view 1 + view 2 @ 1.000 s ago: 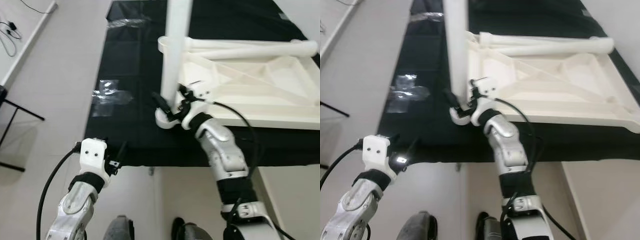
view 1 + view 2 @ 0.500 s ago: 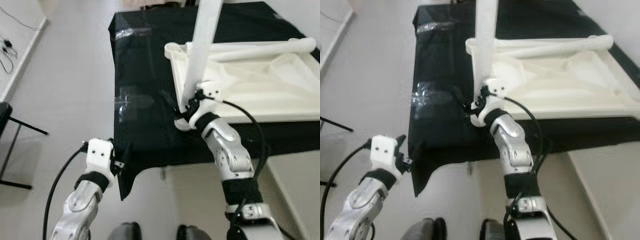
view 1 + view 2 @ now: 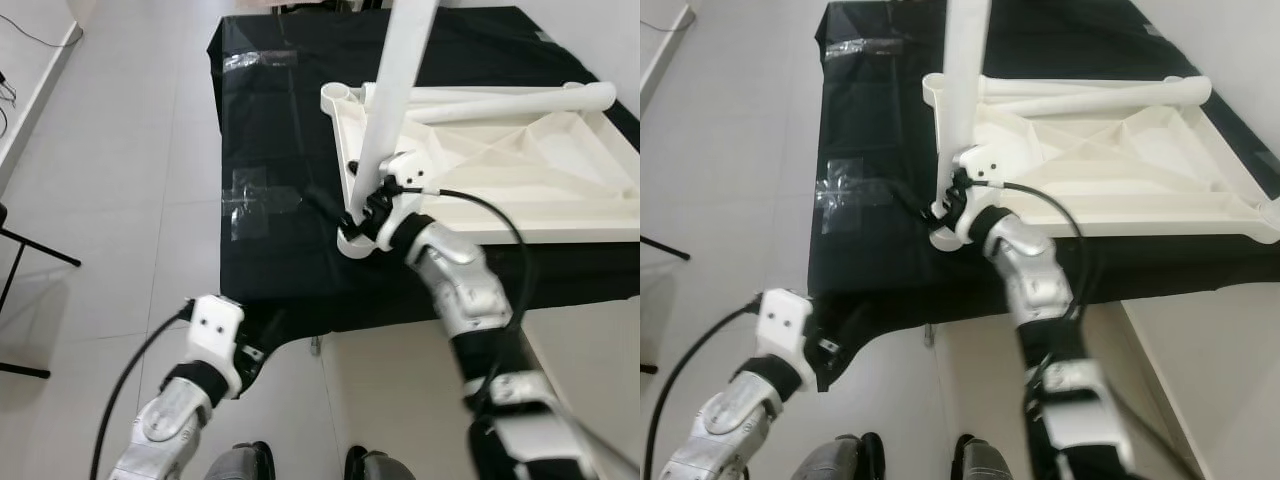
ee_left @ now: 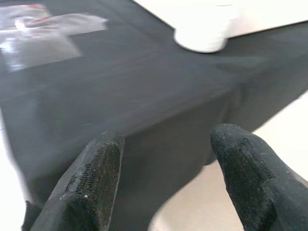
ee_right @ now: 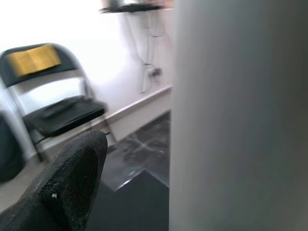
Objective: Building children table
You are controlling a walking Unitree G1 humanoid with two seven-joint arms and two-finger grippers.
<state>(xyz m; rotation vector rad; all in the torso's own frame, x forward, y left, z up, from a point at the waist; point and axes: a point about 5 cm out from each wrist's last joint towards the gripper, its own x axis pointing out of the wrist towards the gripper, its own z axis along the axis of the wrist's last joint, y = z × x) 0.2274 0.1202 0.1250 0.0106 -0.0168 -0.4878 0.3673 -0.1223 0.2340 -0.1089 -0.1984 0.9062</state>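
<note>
up close, the right gripper (image 3: pixel 358 213) was open around the lower end of a white table leg (image 3: pixel 392 95), which stood tilted and rose out of frame, its lower end at the round near left corner of the white tabletop (image 3: pixel 520 170). that tabletop lay upside down on the cloth, ribs showing, with a second leg (image 3: pixel 500 100) lying along its far edge. the left gripper (image 4: pixel 166 178) hung low at the cloth's near left corner, its fingers (image 4: pixel 94 175) spread apart and holding nothing, with the draped edge before them. patches of clear tape (image 3: pixel 258 195) sat on the cloth to the left of the tabletop. a folding chair (image 5: pixel 57 110) stood by the wall in the right wrist view.
</note>
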